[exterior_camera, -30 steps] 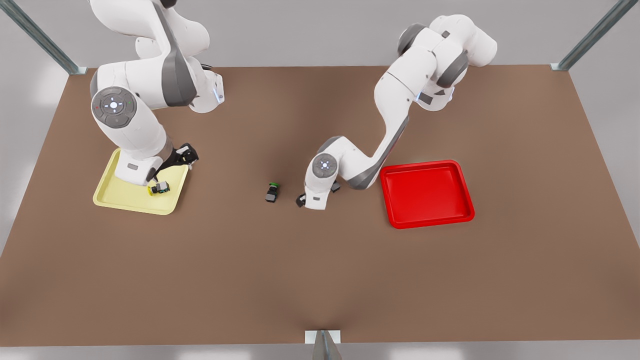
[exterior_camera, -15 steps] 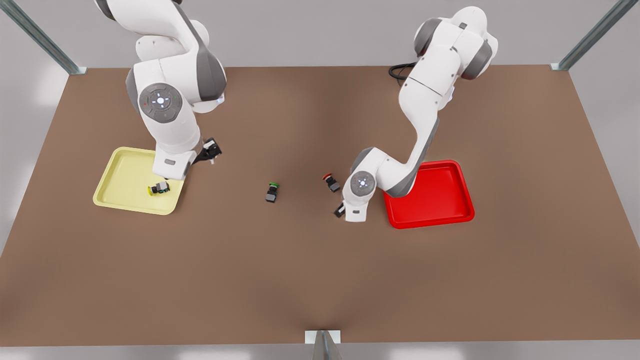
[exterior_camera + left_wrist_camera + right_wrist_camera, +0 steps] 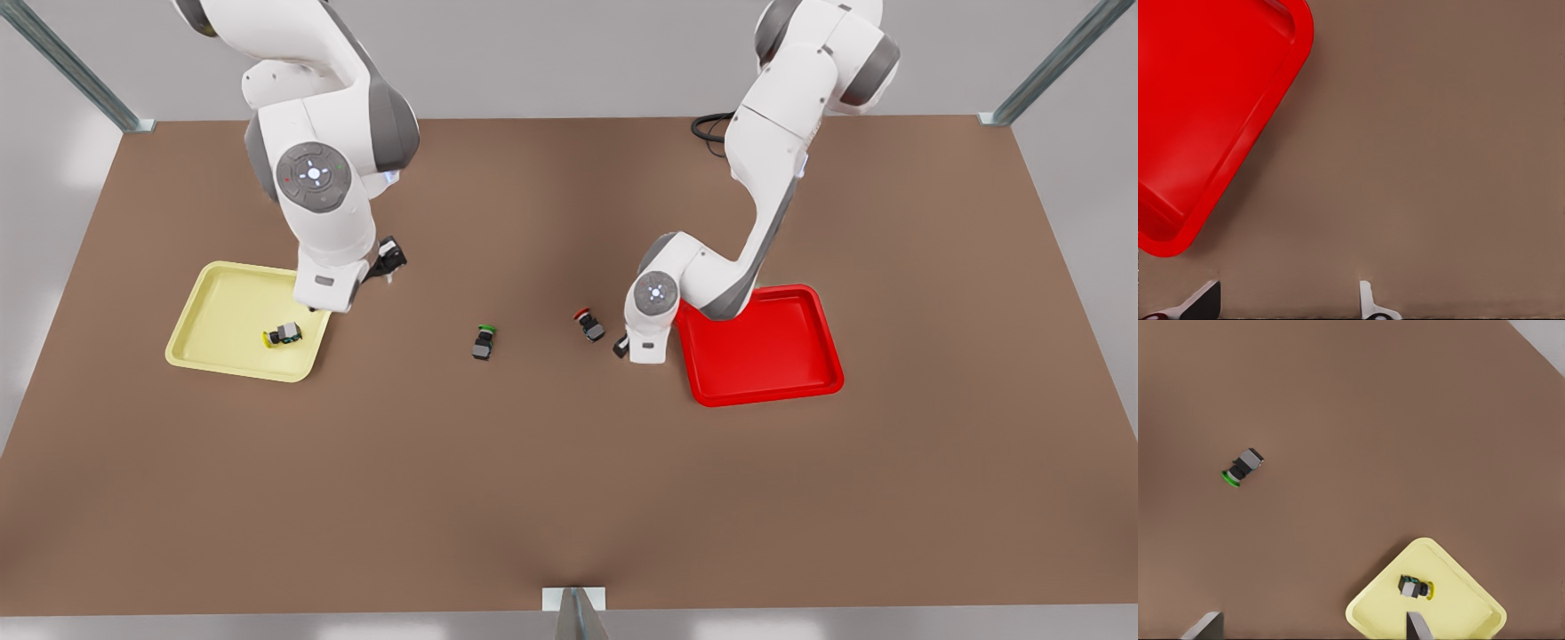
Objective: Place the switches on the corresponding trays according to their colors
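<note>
On the brown tabletop [image 3: 569, 480] we see the yellow-capped push-button switch [image 3: 282, 335] lying inside the pale yellow square plastic tray [image 3: 213, 311] toward its four o'clock corner, while the red-capped switch [image 3: 589, 324] lies on the bare table at nine o'clock of the bright red square tray [image 3: 782, 356], apart from it. Our right gripper [image 3: 388, 269] hangs open and empty at two o'clock of the yellow tray. Our left gripper [image 3: 621, 348], fingers spread and empty, sits between the red-capped switch and the red tray, with a green-capped switch [image 3: 483, 341] lying mid-table.

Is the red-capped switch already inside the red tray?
No. In the front view the red-capped switch lies on the bare table, apart from the red tray.
</note>
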Controlling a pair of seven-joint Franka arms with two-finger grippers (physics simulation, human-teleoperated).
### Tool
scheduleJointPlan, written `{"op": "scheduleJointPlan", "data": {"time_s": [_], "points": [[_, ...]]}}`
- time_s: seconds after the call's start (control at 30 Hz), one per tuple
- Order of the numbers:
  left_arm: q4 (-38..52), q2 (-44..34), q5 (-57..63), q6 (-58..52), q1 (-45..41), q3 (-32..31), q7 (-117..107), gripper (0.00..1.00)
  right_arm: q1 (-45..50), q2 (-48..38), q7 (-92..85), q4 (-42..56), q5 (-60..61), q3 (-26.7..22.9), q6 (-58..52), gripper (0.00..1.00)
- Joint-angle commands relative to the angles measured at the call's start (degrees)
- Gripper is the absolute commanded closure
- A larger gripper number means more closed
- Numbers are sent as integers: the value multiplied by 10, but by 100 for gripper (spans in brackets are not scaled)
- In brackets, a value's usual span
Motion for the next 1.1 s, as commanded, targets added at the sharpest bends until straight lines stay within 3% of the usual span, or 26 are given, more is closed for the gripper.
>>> {"op": "scheduleJointPlan", "data": {"time_s": [0.0, 0.13, 0.37, 1.07], "points": [[-14, -11, 4, 1, 0, 0, 1, 0, -1, 0, 0, 0, 0, 0, 0, 0], [-67, -47, 2, 24, -10, -1, -4, 0, 0, 2, 0, -1, -4, 0, -2, 0], [-57, -16, -32, 80, -51, 0, -10, 0, -1, 2, 0, -2, -4, 1, -3, 0], [11, 77, -42, 149, -70, 3, -8, 0, -1, 18, 1, -4, -4, 0, -11, 0]]}}
